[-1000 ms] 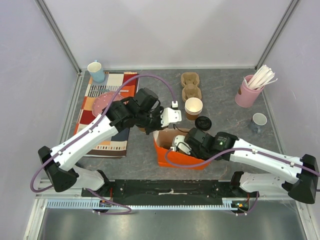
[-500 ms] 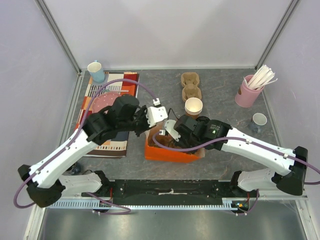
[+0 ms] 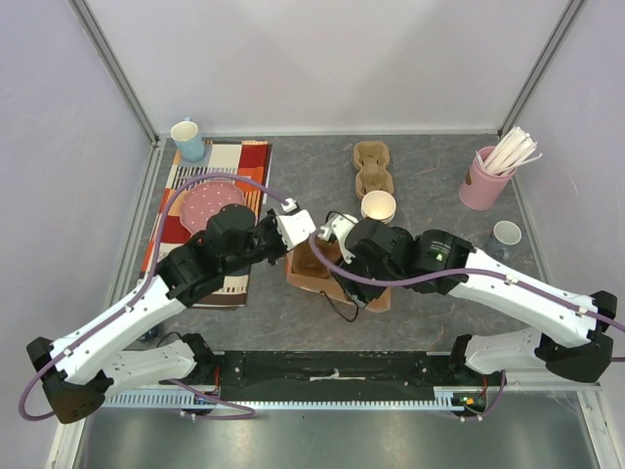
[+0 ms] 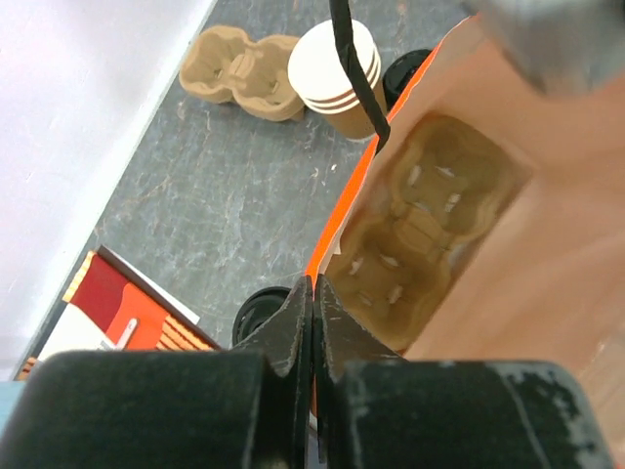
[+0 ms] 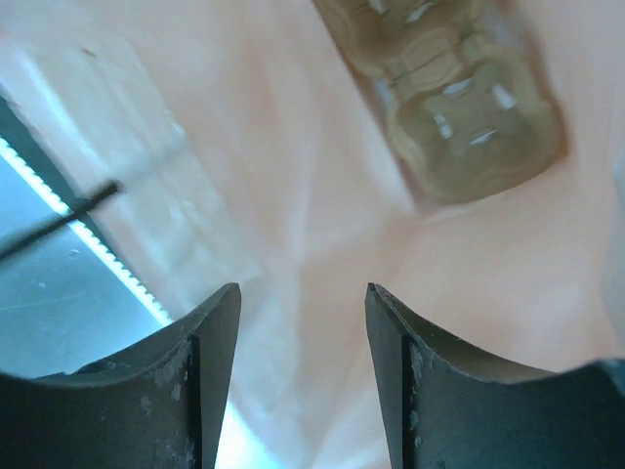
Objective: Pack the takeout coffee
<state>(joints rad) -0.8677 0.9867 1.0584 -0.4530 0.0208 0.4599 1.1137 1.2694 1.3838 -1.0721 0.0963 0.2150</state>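
Observation:
An orange paper bag (image 3: 314,266) stands open between my grippers, with a moulded pulp cup carrier (image 4: 410,230) lying at its bottom. My left gripper (image 3: 298,241) is shut on the bag's orange rim (image 4: 337,225). Over the bag's mouth, my right gripper (image 3: 339,252) is open with nothing between its fingers, and the right wrist view looks down on the carrier (image 5: 459,107). A round black lid, apparently on the takeout coffee (image 4: 252,311), shows just left of my left fingers, outside the bag. In the top view the arms hide it.
A stack of lidless paper cups (image 3: 378,207) and a second pulp carrier (image 3: 372,168) sit behind the bag. A pink holder of straws (image 3: 485,176) and a small cup (image 3: 506,237) are at the right. At the left lie a striped mat (image 3: 244,161), pink plate (image 3: 210,203) and blue mug (image 3: 187,140).
The bag still stands open. My right gripper has opened over its mouth. My left gripper stayed shut on the rim and shifted up and left.

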